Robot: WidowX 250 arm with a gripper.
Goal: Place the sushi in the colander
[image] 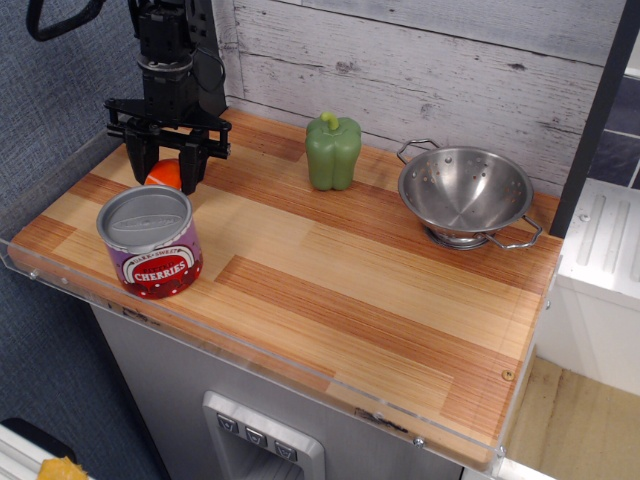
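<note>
Here we see our claw gripping the sushi between its fingers, the cherries can just below it, the colander far right.

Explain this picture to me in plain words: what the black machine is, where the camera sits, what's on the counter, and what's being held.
The black machine is a robot arm ending in a gripper, a two-fingered claw. One camera looks down at the wooden counter from the front and above. On the counter stand a cherries can, a green pepper and a steel colander, which is empty. The gripper's fingers sit on either side of the small orange sushi at the back left. Whether they have squeezed it yet, I cannot tell; it appears to rest on the counter.
</note>
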